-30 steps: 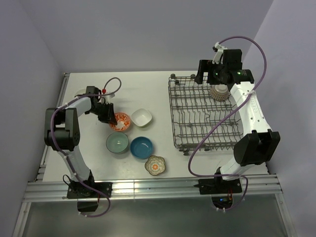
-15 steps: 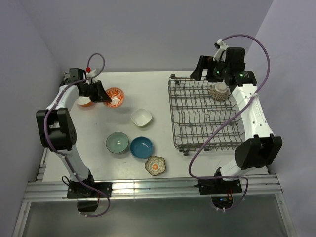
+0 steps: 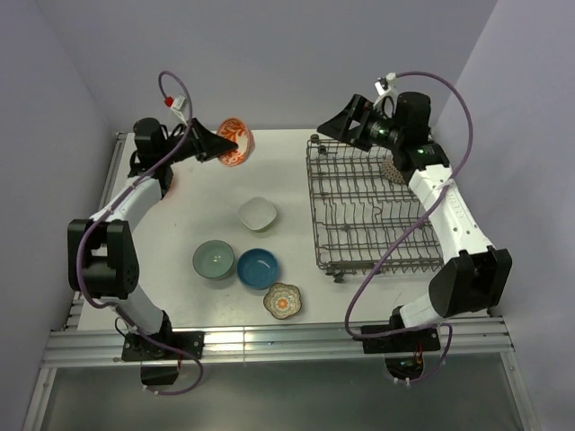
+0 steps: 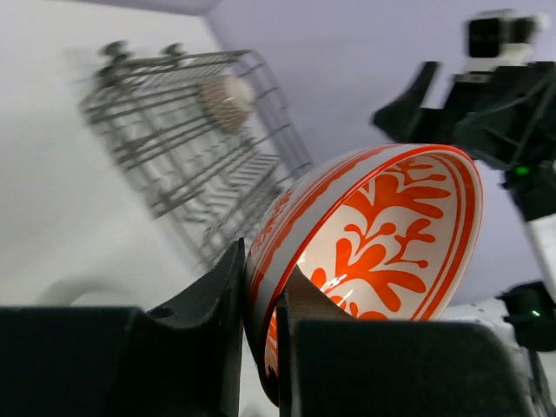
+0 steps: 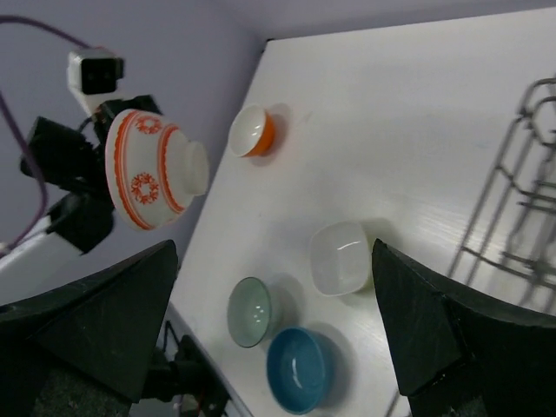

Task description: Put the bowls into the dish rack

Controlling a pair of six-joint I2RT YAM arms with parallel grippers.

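While my L end effector (image 3: 214, 144) clamps the orange bowl (image 3: 235, 144) by its rim, bowl hangs on edge above the table, left of rack (image 3: 316, 211); R end effector (image 3: 340, 126) spread wide at rack's far-left corner.

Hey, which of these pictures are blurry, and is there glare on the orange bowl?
Left wrist view: the dish rack is smeared soft, the orange-white bowl sharp with one small glint low inside. Right wrist view: rack wires at the right edge blur. Top external view: crisp, evenly lit.
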